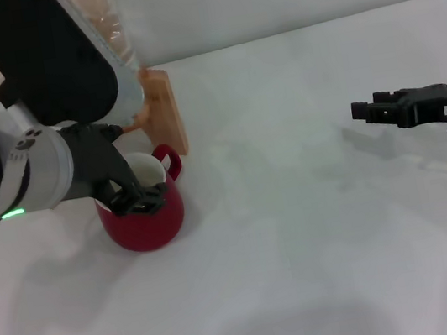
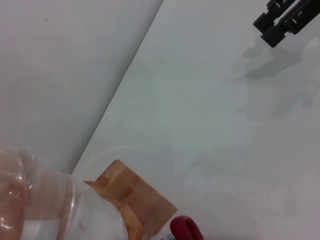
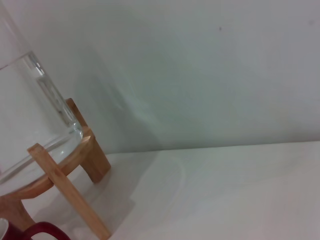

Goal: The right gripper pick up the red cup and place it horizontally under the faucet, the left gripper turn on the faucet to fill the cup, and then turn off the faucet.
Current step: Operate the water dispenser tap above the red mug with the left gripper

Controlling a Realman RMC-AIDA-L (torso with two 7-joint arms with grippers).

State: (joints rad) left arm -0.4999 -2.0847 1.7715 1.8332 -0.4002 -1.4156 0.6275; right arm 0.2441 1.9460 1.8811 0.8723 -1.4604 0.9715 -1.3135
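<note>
The red cup (image 1: 143, 210) stands upright on the white table (image 1: 321, 245) at about nine o'clock in the head view, just in front of the wooden stand (image 1: 165, 113) that carries the clear glass water jar (image 1: 102, 21). So the placing step looks done: the cup is set down near where the tap should be, though the faucet itself is hidden behind the left arm and I cannot see whether the cup sits truly beneath the spout.

The left gripper (image 1: 139, 199) is down at the cup's rim at its near side, its black fingers over the edge; how far they are open, and whether they pinch the rim or not, I cannot tell. No water stream shows, and the cup's cream inside looks dry as far as I can see. By my reckoning, opening the tap, filling and closing it all remain.

The right gripper (image 1: 365, 111) hangs well apart at three o'clock, above bare table, holding nothing; how its fingers stand I cannot make out.

The bulky left arm crowds the jar and stand, and a careless swing could knock the cup.
</note>
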